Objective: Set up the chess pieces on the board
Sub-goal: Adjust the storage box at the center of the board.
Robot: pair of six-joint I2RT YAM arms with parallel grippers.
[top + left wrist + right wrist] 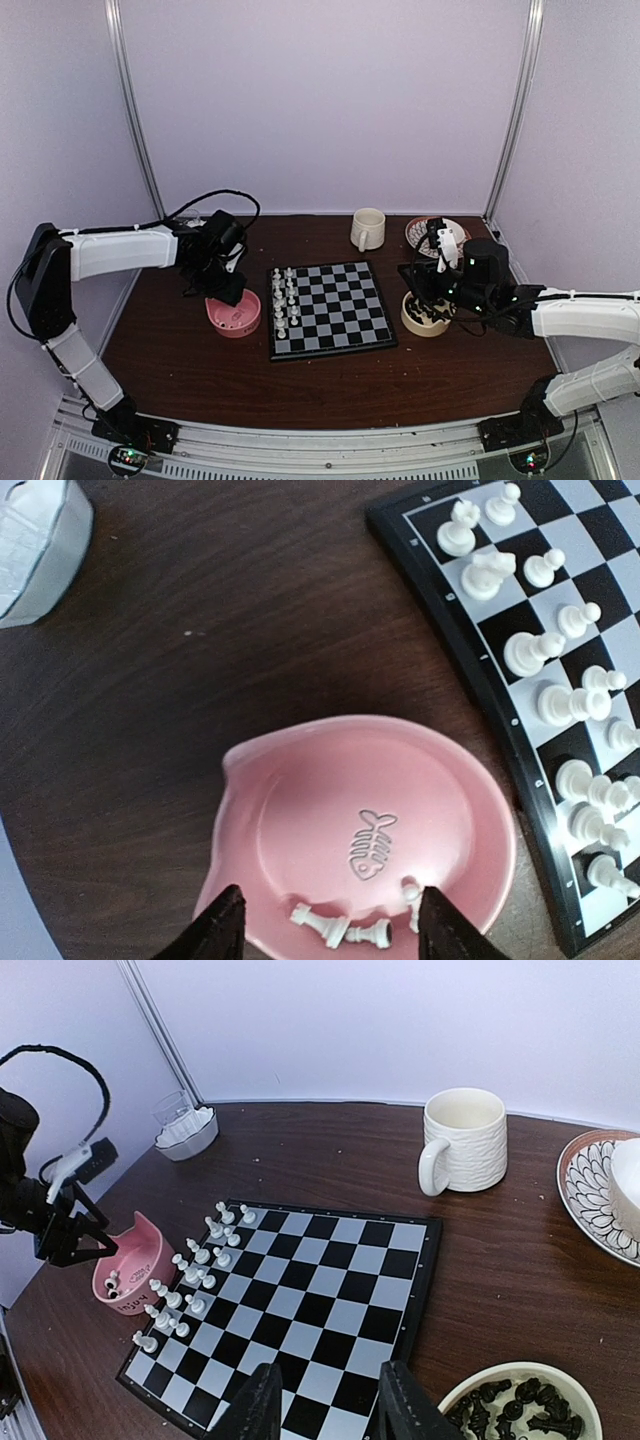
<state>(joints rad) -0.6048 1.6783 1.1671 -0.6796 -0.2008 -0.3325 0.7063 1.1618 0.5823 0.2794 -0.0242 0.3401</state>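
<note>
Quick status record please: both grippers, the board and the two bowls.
left gripper: open, above the pink bowl
pink bowl: a few loose white pieces lying inside
board: set white pieces on the two files nearest the pink bowl; no black ones
right gripper: open, empty, by the cream bowl
cream bowl: black pieces inside

Dishes I see on the surface (pixel 200 630)
Pink bowl (pixel 300 820) left, cream bowl (pixel 520 1366) right, mug (pixel 463 1140) and patterned plate (pixel 590 1185) at the back.

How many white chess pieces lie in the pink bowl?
3. Two white plastic pieces lie together in the pink fish-marked bowl; one is at their right. More may be hidden.
</note>
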